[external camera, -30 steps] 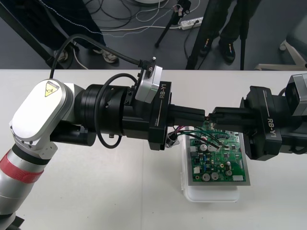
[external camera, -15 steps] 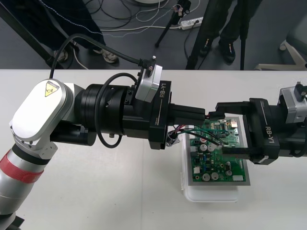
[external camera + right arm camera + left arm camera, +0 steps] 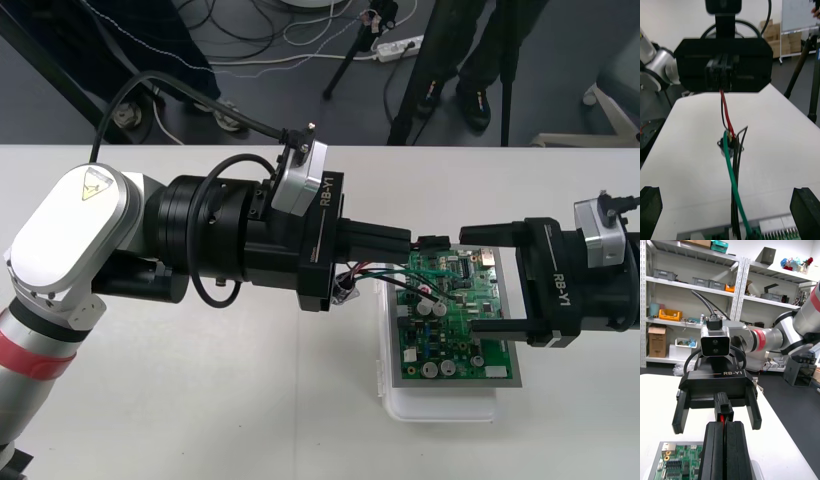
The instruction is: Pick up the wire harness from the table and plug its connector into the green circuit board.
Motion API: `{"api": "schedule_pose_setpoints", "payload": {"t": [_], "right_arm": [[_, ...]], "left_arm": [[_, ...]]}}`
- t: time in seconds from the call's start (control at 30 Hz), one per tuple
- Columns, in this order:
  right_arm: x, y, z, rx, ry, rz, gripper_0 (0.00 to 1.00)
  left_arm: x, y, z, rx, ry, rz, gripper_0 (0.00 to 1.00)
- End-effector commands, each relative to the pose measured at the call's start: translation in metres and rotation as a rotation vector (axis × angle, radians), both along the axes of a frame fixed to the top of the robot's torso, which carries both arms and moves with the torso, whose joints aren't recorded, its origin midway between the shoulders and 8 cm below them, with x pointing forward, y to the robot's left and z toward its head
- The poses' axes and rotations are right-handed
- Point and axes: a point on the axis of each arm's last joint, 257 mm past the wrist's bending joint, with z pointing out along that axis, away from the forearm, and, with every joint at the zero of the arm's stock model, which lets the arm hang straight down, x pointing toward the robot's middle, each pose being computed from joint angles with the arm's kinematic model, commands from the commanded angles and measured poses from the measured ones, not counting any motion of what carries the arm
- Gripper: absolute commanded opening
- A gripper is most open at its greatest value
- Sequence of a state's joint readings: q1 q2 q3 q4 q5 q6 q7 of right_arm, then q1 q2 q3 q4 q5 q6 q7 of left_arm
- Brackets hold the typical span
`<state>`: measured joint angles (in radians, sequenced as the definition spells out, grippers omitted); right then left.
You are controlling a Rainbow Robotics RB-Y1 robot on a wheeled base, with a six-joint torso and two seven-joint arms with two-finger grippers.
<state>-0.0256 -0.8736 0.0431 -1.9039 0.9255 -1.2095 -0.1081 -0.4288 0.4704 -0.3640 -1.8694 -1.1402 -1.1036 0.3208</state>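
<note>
The left pincer (image 3: 408, 240) is clenched on the wires just behind the harness's black plug (image 3: 432, 241), just off the far left corner of the green circuit board (image 3: 470, 345). Its wires (image 3: 385, 272) droop toward the socket (image 3: 346, 291). The right pincer (image 3: 466, 280) is released, with its fingers spread over the board.

Green circuit board (image 3: 455, 325) on a white base (image 3: 440, 408), centre right — harness wires (image 3: 733, 180) red, green, black; plug (image 3: 723, 405) black. Left arm's ring (image 3: 30, 352) red — lower left.
</note>
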Motion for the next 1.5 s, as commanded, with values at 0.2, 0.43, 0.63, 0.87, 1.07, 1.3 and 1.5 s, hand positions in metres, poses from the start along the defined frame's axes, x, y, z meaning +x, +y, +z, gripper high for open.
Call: {"api": "schedule_pose_setpoints", "payload": {"t": [0.2,0.43,0.63,0.87,1.07,1.3,1.5], "right_arm": [[-0.018,-0.064,-0.064,-0.366,-0.001,0.022,1.00],[-0.020,-0.120,-0.094,-0.671,-0.018,-0.025,1.00],[-0.015,-0.148,-0.107,-0.853,0.005,-0.102,1.00],[-0.004,-0.170,-0.116,-1.015,0.001,-0.205,1.00],[0.011,-0.182,-0.117,-1.108,-0.025,-0.255,1.00],[0.032,-0.177,-0.117,-1.148,-0.058,-0.290,1.00],[0.043,-0.172,-0.124,-1.188,-0.063,-0.297,1.00]], "left_arm": [[0.003,0.031,-0.004,0.027,-0.045,0.007,0.00],[0.008,0.052,-0.018,0.021,-0.053,-0.030,0.00],[0.010,0.068,-0.031,0.001,-0.072,-0.062,0.00],[0.017,0.088,-0.052,-0.009,-0.112,-0.075,0.00],[0.023,0.104,-0.075,-0.002,-0.128,-0.074,0.00],[0.036,0.118,-0.109,0.045,-0.172,-0.042,0.00],[0.042,0.127,-0.134,0.075,-0.217,-0.024,0.00]]}}
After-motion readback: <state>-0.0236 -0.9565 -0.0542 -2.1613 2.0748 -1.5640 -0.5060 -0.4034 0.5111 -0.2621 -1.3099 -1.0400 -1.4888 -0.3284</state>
